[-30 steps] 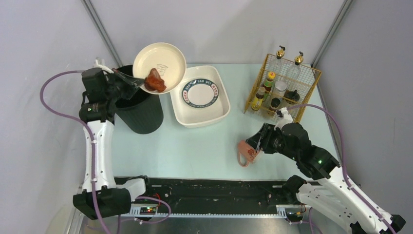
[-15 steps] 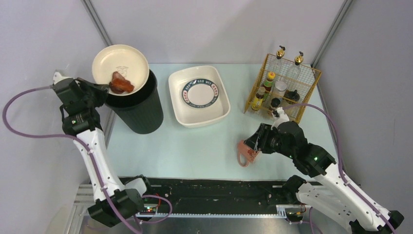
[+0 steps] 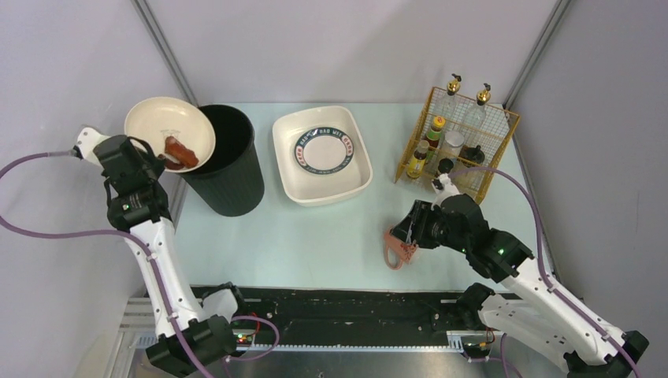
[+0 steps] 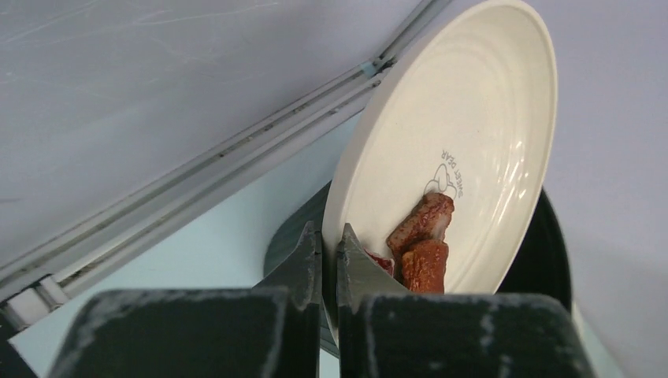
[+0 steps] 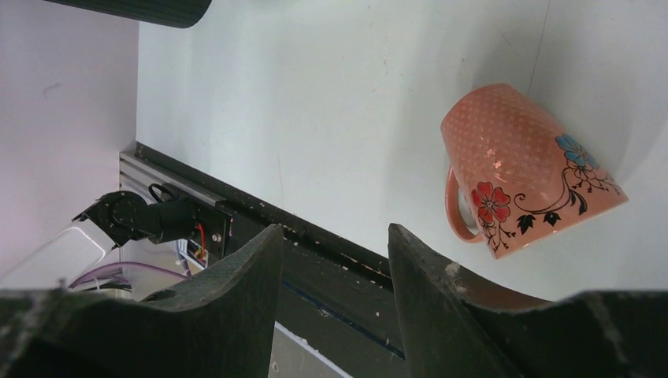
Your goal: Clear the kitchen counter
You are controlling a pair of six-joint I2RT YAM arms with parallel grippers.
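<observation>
The left gripper (image 4: 329,260), clamped on a plate (image 4: 473,118), tips meat scraps (image 4: 421,244) toward the bin (image 3: 228,181), likely needing steeper tilt; the right gripper (image 5: 331,260) hangs open, empty, beside a mug (image 5: 528,165).

Top: high, near edge, whole counter (image 3: 315,236). Wrists: close-up; left shares plate (image 4: 473,118), right mug (image 5: 512,157).

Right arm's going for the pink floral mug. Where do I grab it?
Pinch the handle of the mug, bringing the open right gripper down from above: the mug seems to lie on its side, its handle sticking out sideways over bare kitchen counter.
</observation>
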